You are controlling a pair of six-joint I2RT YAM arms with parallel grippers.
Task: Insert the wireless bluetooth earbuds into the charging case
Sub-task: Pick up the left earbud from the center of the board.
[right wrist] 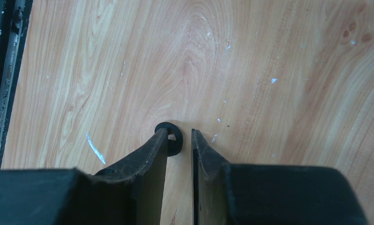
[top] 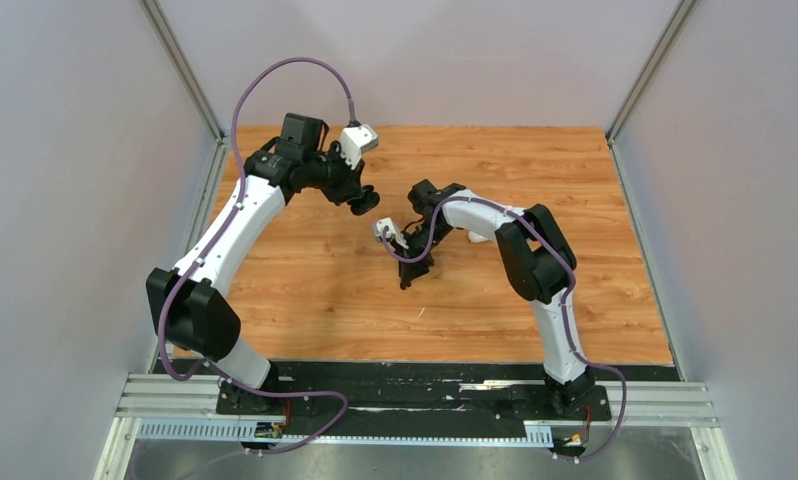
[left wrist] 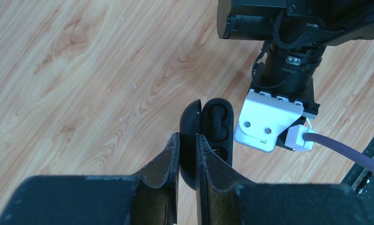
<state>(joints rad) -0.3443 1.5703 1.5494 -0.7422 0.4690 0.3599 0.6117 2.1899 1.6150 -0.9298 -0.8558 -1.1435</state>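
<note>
My left gripper point(left wrist: 187, 137) clamps the open black charging case point(left wrist: 218, 123). My right gripper point(right wrist: 179, 132) is slightly parted, with a black earbud point(right wrist: 175, 146) against one fingertip.

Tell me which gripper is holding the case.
The left gripper: it is shut on the lid of the open black case. The right gripper holds no case, its jaws slightly apart with a black earbud at one fingertip.

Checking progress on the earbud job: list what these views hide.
- Left wrist view: the left gripper covers the lower half of the open black charging case, so its lower well is partly hidden.
- Right wrist view: a black earbud sits half hidden behind one finger of the right gripper.
- Top view: case and earbud are too small to make out.
</note>
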